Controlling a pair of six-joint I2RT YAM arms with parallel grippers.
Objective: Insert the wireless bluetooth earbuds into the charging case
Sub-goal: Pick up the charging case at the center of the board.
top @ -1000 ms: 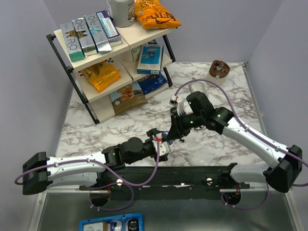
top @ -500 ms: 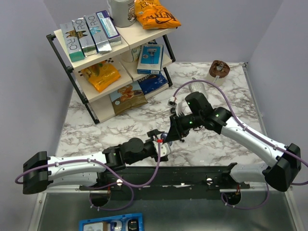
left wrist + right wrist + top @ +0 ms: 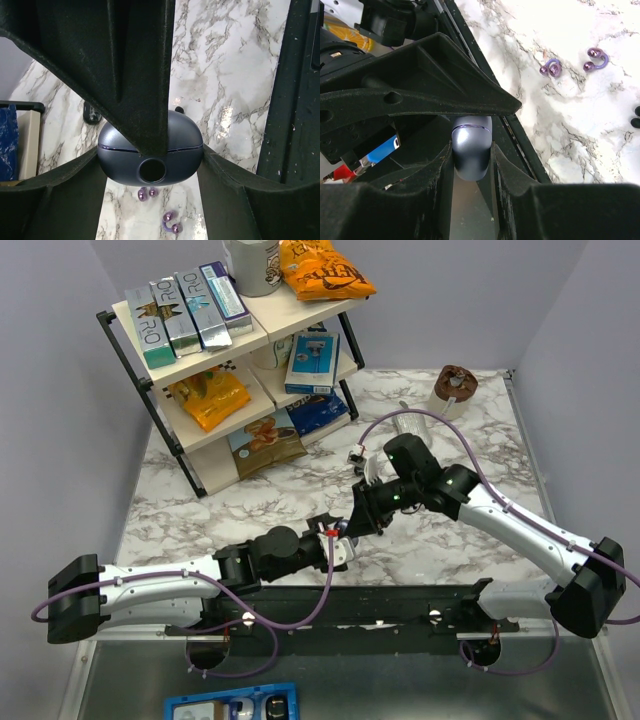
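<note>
The charging case (image 3: 182,147) is a dark blue-grey rounded shell, closed, held above the marble table. My right gripper (image 3: 471,156) is shut on the case (image 3: 471,145), pinching its two flat faces. From the opposite side my left gripper (image 3: 150,172) has both fingers against the case's ends. In the top view the left gripper (image 3: 335,540) and right gripper (image 3: 358,520) meet nose to nose near the table's front middle. Two purple earbuds lie on the marble under the case: one earbud (image 3: 146,193), (image 3: 551,67) and the other earbud (image 3: 170,223), (image 3: 595,58).
A wooden shelf rack (image 3: 232,365) with boxes and snack bags fills the back left. A brown round object (image 3: 455,385) sits at the back right. The black mounting rail (image 3: 400,605) runs along the near edge. A blue tray (image 3: 235,707) lies below it.
My left gripper's jaws have narrowed until they touch the case. The right gripper, still holding the case, has barely shifted.
</note>
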